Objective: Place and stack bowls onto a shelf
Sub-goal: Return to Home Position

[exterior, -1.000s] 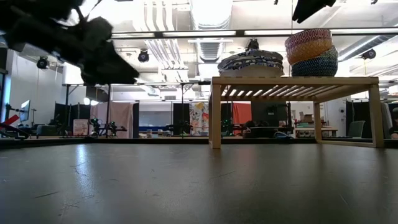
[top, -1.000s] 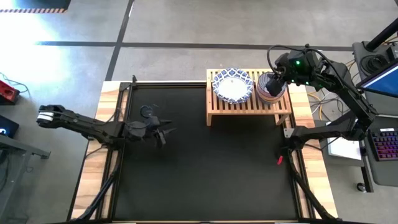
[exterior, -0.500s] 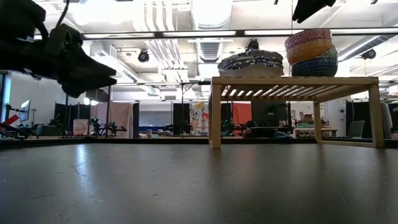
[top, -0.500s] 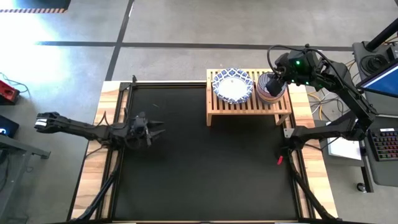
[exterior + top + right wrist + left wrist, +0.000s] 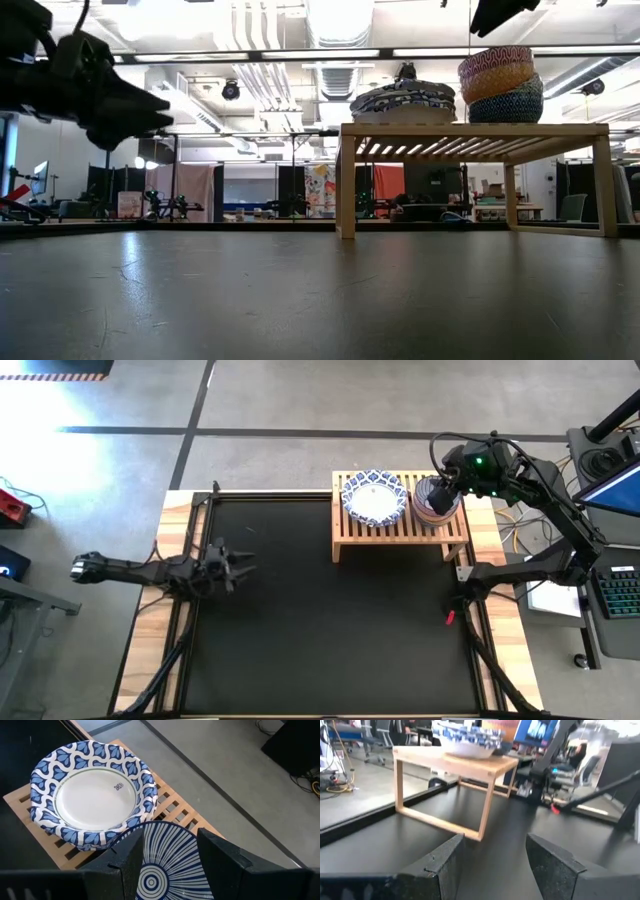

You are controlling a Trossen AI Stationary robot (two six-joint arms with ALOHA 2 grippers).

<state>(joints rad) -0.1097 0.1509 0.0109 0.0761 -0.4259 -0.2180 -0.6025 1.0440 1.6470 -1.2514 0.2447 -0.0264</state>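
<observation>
On the low slatted light-wood shelf (image 5: 400, 536) sit two stacks — blue-rimmed white bowls (image 5: 403, 100) beside smaller patterned bowls (image 5: 500, 84). Right pincer (image 5: 169, 836) hovers over the small stack, fingers apart, empty; left pincer (image 5: 240, 560), also apart, hangs near the left edge of the black table (image 5: 330, 630). Bowls look light, stiff, slick — pinch the rim.

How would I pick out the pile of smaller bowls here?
Find the low wooden shelf at the back edge of the black table. Two piles of bowls sit on it; the pile of smaller bowls is at its right end, below the right gripper. It is narrower and taller than the wide white, blue-rimmed pile beside it, with bands of different colours.
</observation>
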